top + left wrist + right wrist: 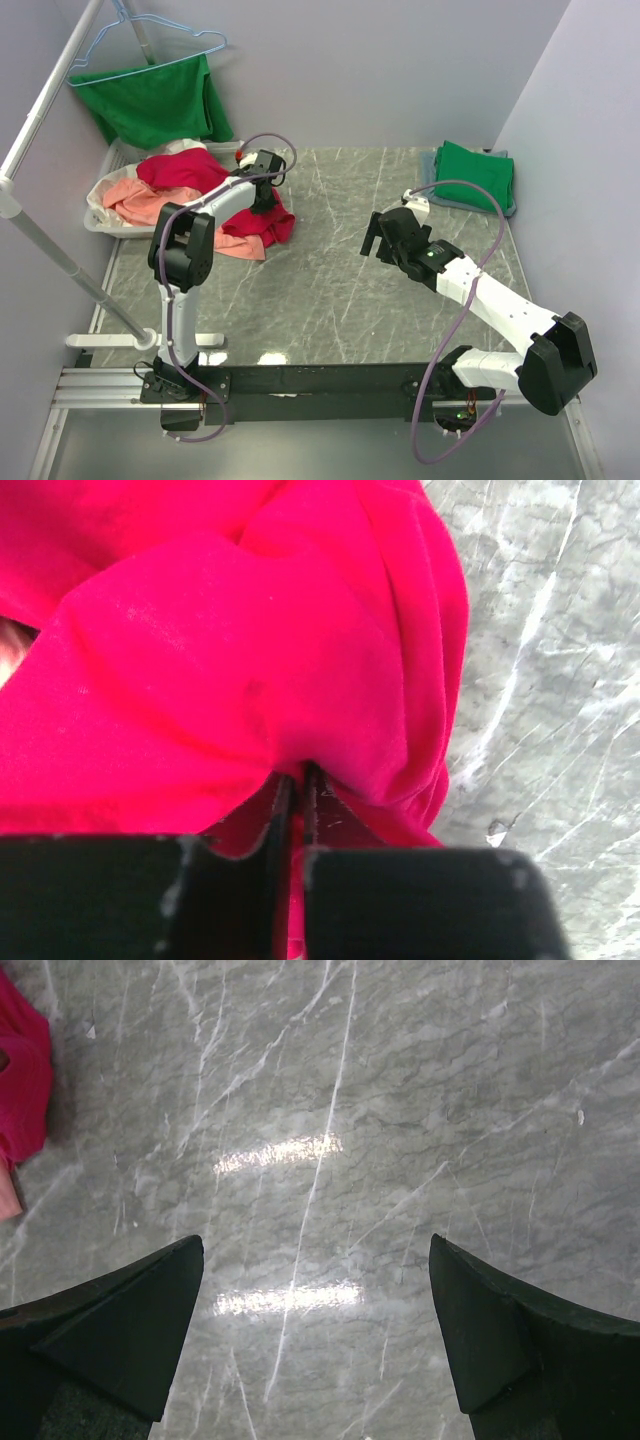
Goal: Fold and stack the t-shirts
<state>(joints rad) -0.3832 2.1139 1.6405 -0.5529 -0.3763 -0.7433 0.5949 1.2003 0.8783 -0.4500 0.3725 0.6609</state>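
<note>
Left pincer (297,782) clenched on crumpled red t-shirt (230,660), likely to pull it out for folding; right pincer (315,1330) hovers released over table (400,1110).

White arms (500,305), black joints (185,250) (purple cables (462,182))

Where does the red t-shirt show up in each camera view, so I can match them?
Top external: red t-shirt left of centre, on the table near the white basket, under the left gripper.
Left wrist: fills the left and centre, with a fold pinched in the left gripper.
Right wrist: only a sliver at the left edge.
Shared landmark: the grey marbled table top, visible in all three.
</note>
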